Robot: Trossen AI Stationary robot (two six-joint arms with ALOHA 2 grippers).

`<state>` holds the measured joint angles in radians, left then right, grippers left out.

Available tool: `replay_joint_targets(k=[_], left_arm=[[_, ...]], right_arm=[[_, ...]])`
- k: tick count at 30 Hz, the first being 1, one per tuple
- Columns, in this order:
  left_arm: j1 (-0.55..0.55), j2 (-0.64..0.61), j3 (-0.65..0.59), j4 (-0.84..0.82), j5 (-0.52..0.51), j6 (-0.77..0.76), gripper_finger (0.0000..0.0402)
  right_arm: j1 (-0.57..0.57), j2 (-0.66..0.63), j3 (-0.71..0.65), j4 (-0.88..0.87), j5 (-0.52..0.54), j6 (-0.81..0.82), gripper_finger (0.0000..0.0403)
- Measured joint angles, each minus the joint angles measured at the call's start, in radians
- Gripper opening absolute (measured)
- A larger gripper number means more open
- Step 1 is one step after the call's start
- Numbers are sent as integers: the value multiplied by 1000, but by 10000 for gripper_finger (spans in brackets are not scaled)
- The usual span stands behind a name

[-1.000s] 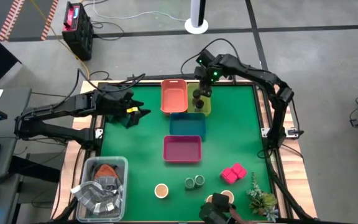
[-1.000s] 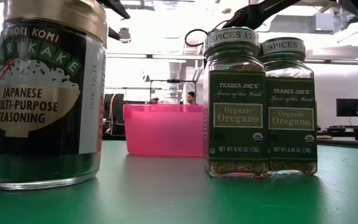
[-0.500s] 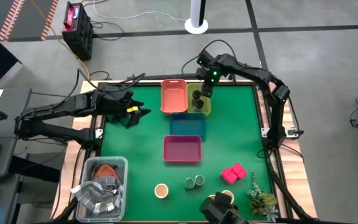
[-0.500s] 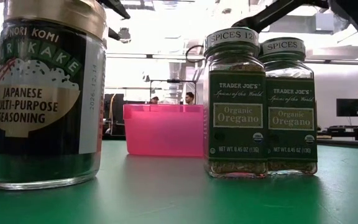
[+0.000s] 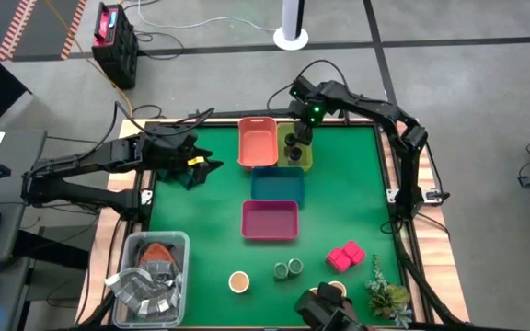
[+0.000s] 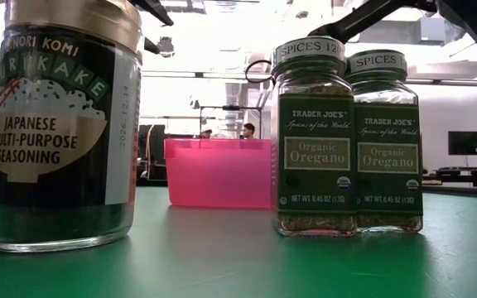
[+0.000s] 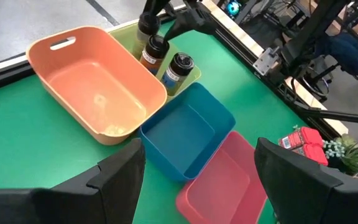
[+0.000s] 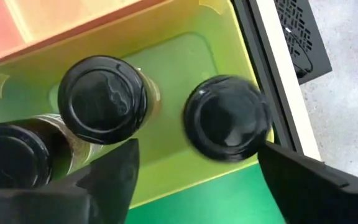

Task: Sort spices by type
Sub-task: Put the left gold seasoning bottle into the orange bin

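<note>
Three dark-lidded jars (image 8: 102,99) stand upright on the floor of the yellow-green tray (image 8: 185,56) at the table's far edge; the left wrist view shows them too (image 7: 179,68). My right gripper (image 8: 194,180) hangs open above them, its fingers on either side of one jar's lid (image 8: 227,118) and clear of it. My left gripper (image 5: 196,165) waits open at the far left. Near the front edge stand two green-lidded oregano jars (image 5: 288,268), tan-topped jars (image 5: 238,281) and two pink blocks (image 5: 345,256).
An orange tray (image 5: 258,142), a blue tray (image 5: 276,187) and a pink tray (image 5: 270,221) run down the table's middle. A clear bin (image 5: 150,276) sits at the near left and a plant sprig (image 5: 386,294) at the near right. Bare green mat lies on both sides of the trays.
My right gripper has come down a little over the yellow-green tray. The dark jar below it stays standing in the tray.
</note>
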<state>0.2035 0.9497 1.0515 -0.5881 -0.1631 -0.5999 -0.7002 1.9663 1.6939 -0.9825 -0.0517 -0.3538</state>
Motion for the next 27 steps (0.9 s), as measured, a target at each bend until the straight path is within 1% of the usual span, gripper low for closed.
replay_joint_targets(k=[4,7,10,12,14,16,17,21,24,27], left_arm=[[0,0,0,0,-2,4,289],[5,0,0,0,-2,20,289],[21,0,0,-1,4,39,289],[40,0,0,1,34,54,289],[58,1,0,1,89,57,289],[67,1,0,1,135,63,289],[68,1,0,1,140,73,289],[68,11,0,4,140,119,289],[68,21,0,1,162,152,289],[62,39,0,2,200,200,289]], right_arm=[[-5,-23,15,-20,0,21,380],[-10,-51,48,-58,0,54,387],[-8,-96,50,-79,0,92,389],[8,-127,50,-115,0,138,389],[42,-165,44,-173,-1,194,389],[101,-219,21,-209,-5,221,389],[139,-252,5,-209,-5,232,389],[319,-349,-72,-112,-8,347,387],[454,-365,-112,-55,-3,473,381],[577,-359,-113,-59,63,580,375]])
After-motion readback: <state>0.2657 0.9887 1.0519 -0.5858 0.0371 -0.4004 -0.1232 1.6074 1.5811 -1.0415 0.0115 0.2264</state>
